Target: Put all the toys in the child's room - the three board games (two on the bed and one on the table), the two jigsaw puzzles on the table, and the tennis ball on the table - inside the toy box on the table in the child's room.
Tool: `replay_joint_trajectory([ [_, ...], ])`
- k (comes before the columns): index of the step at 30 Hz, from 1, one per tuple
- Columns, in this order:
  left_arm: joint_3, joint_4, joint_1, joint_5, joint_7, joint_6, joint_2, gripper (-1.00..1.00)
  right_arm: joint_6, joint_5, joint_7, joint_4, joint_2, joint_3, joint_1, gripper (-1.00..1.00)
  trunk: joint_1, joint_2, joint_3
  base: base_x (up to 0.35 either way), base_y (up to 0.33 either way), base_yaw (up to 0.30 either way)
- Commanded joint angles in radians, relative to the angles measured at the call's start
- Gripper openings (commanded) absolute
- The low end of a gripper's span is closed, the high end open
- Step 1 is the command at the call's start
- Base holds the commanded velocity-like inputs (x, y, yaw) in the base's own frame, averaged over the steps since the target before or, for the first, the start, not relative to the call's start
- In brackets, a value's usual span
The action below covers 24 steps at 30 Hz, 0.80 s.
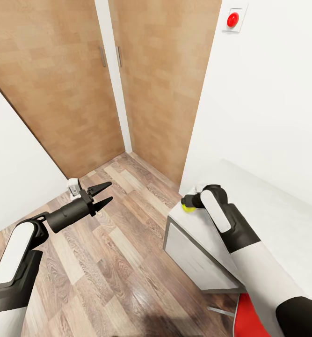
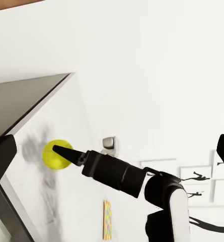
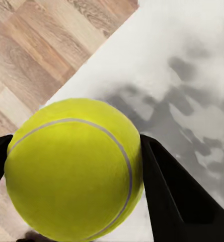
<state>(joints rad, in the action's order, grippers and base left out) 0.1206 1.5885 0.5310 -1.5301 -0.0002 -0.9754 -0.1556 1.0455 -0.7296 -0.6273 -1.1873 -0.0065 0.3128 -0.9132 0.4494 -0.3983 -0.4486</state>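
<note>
I am driving the robot from afar, and its right tool (image 1: 192, 202) is closed around the tennis ball (image 1: 189, 206) at the far left corner of the bench (image 1: 268, 220). In the right wrist view the ball (image 3: 74, 169) sits between two dark fingers (image 3: 177, 196), one pressed against each side, with the mottled grey bench top (image 3: 192, 75) and the wood-plank floor (image 3: 36, 55) behind it. I cannot tell whether the ball is resting on the bench or just lifted off it. The left wrist view shows the same grip from the side: the right tool (image 2: 66, 154) pinching the ball (image 2: 56, 154) above the bench surface, and a thin multicolour sheet (image 2: 107, 220), probably one of the jigsaw puzzles, lying farther along the top.

My left tool (image 1: 102, 194) hangs over the floor (image 1: 127, 262) with its fingers apart and nothing between them, well away from the bench, pointing toward the white wall behind it.

The risk I judge here is the ball slipping. It is round and smooth and is held only at two small contact spots near the bench corner. If it squirts out on the lift, it would likely roll off the edge onto the floor and away. A fast swing of the arm could cause the same
</note>
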Motion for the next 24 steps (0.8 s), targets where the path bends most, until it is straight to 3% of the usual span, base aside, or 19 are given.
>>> replay_joint_trajectory([
  [1,0.001,0.000,0.001,0.000,0.000,-0.004,0.000,1.00,0.002,-0.015,-0.014,-0.025,-0.009,0.001,0.000,-1.00,0.001,-0.002,-0.002,0.000,0.000,0.000],
  [10,-0.011,-0.003,0.002,0.001,0.000,-0.003,0.003,1.00,0.002,-0.045,-0.012,-0.310,-0.082,-0.012,0.057,-1.00,0.001,-0.002,-0.002,0.000,0.000,0.000],
  [13,-0.020,-0.004,0.003,0.005,0.000,-0.003,0.003,1.00,0.002,-0.066,-0.001,-0.366,-0.125,-0.024,0.076,-1.00,0.001,-0.002,-0.002,0.000,0.000,0.000],
  [15,-0.022,-0.005,0.003,0.007,0.000,-0.003,0.003,1.00,0.002,-0.072,0.009,-0.378,-0.137,-0.027,0.080,-1.00,0.001,-0.002,-0.002,0.000,0.000,0.000],
  [20,-0.028,-0.005,0.004,0.012,0.000,-0.002,0.004,1.00,0.002,-0.086,0.148,-0.411,-0.182,-0.051,0.085,-1.00,0.001,-0.002,-0.002,0.000,0.000,0.000],
  [24,-0.030,-0.006,0.004,0.013,0.000,-0.002,0.004,1.00,0.002,-0.090,0.295,-0.420,-0.217,-0.118,0.076,-1.00,0.001,-0.002,-0.002,0.000,0.000,0.000],
])
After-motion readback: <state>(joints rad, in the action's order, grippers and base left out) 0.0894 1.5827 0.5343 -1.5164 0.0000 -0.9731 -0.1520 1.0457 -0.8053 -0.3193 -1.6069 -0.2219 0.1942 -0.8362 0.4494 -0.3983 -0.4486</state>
